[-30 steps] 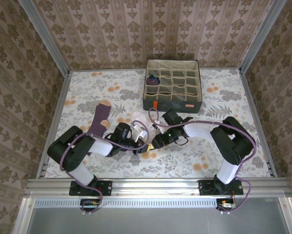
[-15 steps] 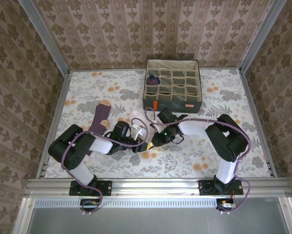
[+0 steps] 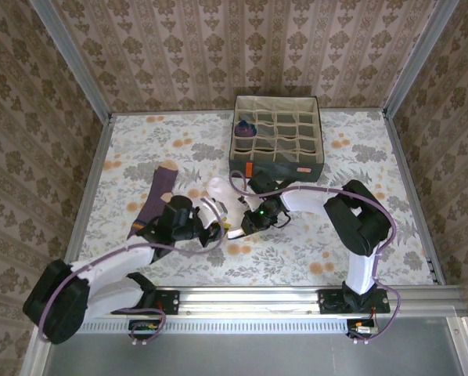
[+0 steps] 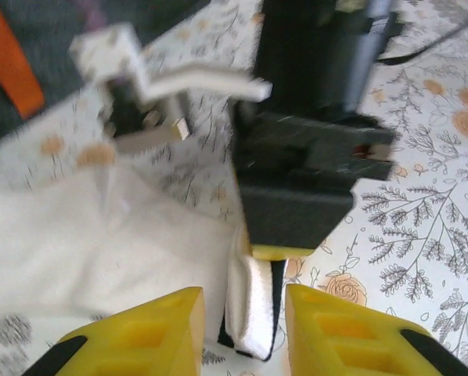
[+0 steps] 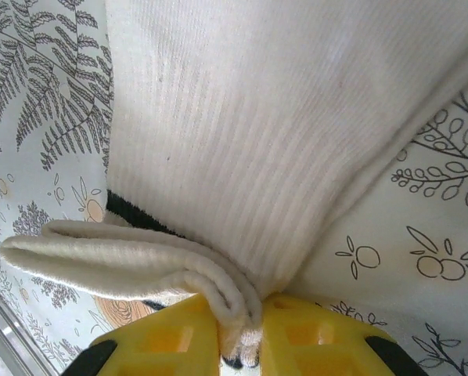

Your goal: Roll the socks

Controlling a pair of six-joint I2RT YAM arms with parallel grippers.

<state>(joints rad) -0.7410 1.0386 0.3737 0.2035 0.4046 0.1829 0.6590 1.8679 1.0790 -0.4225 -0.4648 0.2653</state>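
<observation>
**Tabletop layout.** The white sock (image 3: 221, 194) lies near the centre of the tabletop (image 3: 140, 149), in front of the box (image 3: 277, 166) and apart from it. The purple sock (image 3: 162, 188) lies flat to its left, close by but not touching. A third sock (image 3: 243, 128), dark purple, sits in a rear-left cell of the box.

**Right arm.** The right fingers (image 5: 320, 341) are closed on the white sock. In the right wrist view, the folded striped cuff is pinched between the two yellow tips. Several layers of ribbed fabric are bunched at the grip, and a dark stripe shows beside it. The rest of the sock spreads flat on the tabletop beyond the tips.

**Left arm.** The left fingers (image 4: 140, 333) are parted. In the left wrist view, the doubled cuff stands on edge below and beyond them. Clear space shows on the left side of the fold. On the right side, too, the finger is clear of the fold. The right arm's black wrist housing hangs directly over the same fold, its yellow tip touching the fabric.

**Relative position.** In the top view, both wrists meet at the near end of the white sock, the left arm from the left and the right arm from the right.
</observation>
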